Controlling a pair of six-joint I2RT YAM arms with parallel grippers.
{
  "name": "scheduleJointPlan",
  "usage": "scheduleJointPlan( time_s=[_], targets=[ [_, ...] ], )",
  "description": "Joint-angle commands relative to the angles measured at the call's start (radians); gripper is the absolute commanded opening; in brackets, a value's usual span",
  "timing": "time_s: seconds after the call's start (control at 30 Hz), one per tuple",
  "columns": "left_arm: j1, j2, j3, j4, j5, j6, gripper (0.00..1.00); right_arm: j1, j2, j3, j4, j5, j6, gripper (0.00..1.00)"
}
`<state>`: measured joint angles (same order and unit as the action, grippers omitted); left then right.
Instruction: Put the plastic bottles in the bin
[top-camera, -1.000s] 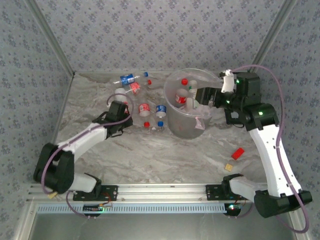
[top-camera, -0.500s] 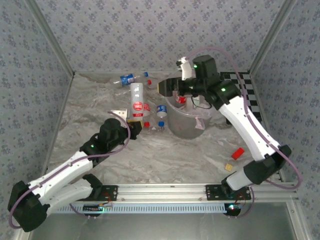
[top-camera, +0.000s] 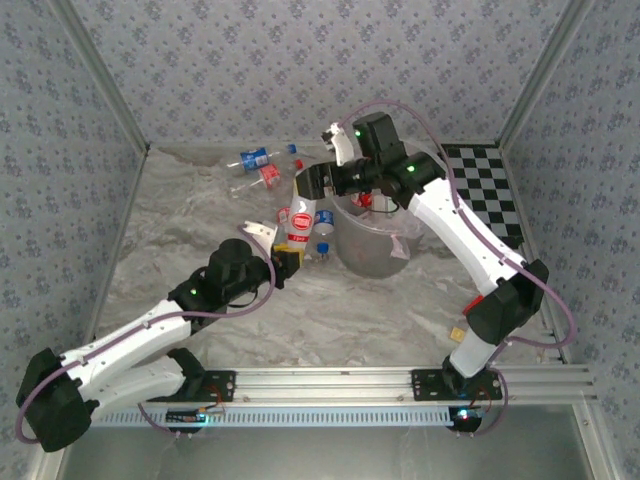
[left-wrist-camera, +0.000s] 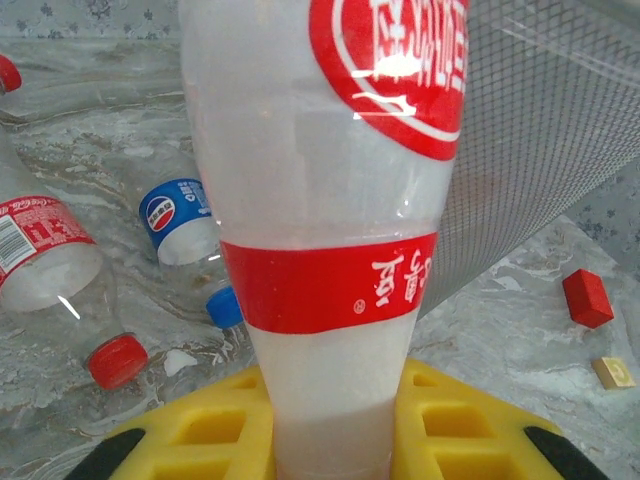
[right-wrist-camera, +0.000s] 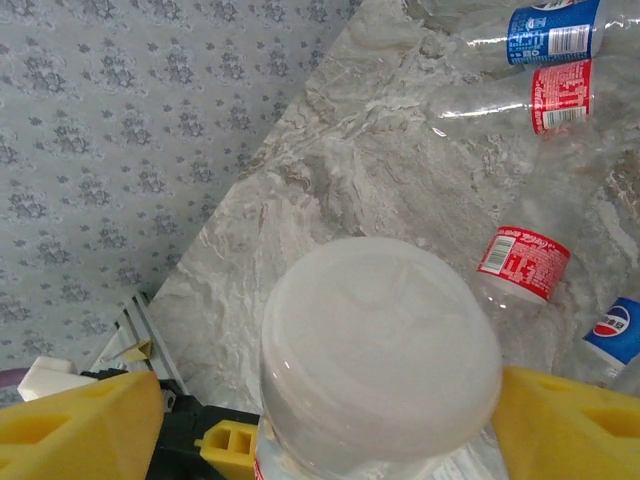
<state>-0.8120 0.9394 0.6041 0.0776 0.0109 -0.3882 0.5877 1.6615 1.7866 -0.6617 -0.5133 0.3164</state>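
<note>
A clear plastic bottle (left-wrist-camera: 320, 200) with a red label stands neck-down in my left gripper (left-wrist-camera: 330, 440), whose yellow fingers (left-wrist-camera: 200, 440) are shut on its neck. From above, this bottle (top-camera: 298, 222) rises from my left gripper (top-camera: 284, 262) just left of the bin (top-camera: 372, 250). My right gripper (top-camera: 309, 186) straddles the bottle's base (right-wrist-camera: 380, 350). It is open, and its left finger (right-wrist-camera: 80, 425) stands apart from the bottle. Other plastic bottles (top-camera: 254, 158) lie on the table behind; one blue-label bottle (left-wrist-camera: 175, 215) lies beside the bin's wall (left-wrist-camera: 550, 150).
A red block (left-wrist-camera: 586, 298) and a yellow block (left-wrist-camera: 612, 372) lie on the marble table to the right of the bin. A checkerboard (top-camera: 485, 190) lies at the back right. Patterned walls close in the table on three sides.
My left gripper has lifted the red-label bottle upright and drawn it toward the bin. My right arm has swung left from over the bin to the bottle's base.
</note>
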Motion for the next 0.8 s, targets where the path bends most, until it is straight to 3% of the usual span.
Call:
scheduleJointPlan(
  time_s=[0.0, 0.3, 0.4, 0.47, 0.57, 0.63, 0.77],
  targets=[
    [-0.015, 0.006, 0.057, 0.032, 0.024, 0.034, 0.0, -0.003, 0.009, 0.027, -0.013, -0.014, -0.015, 0.79],
    [-0.032, 0.009, 0.093, -0.005, 0.026, 0.063, 0.02, -0.037, 0.007, 0.064, -0.027, -0.021, -0.018, 0.52],
    [-0.033, 0.007, 0.116, -0.037, 0.026, 0.05, 0.34, -0.053, -0.02, 0.103, -0.039, -0.013, -0.02, 0.45],
    [-0.032, 0.001, 0.14, -0.07, 0.032, 0.042, 0.62, -0.074, -0.045, 0.136, -0.047, -0.01, -0.02, 0.41],
    [-0.032, -0.018, 0.151, -0.081, 0.025, 0.028, 0.9, -0.117, -0.101, 0.167, -0.042, 0.013, -0.027, 0.38],
    [-0.033, -0.033, 0.144, -0.081, -0.001, 0.019, 0.95, -0.164, -0.153, 0.161, -0.025, 0.039, -0.03, 0.35],
    [-0.03, -0.035, 0.134, -0.104, -0.076, -0.003, 0.97, -0.302, -0.271, 0.089, 0.055, 0.079, 0.005, 0.29]
  ],
)
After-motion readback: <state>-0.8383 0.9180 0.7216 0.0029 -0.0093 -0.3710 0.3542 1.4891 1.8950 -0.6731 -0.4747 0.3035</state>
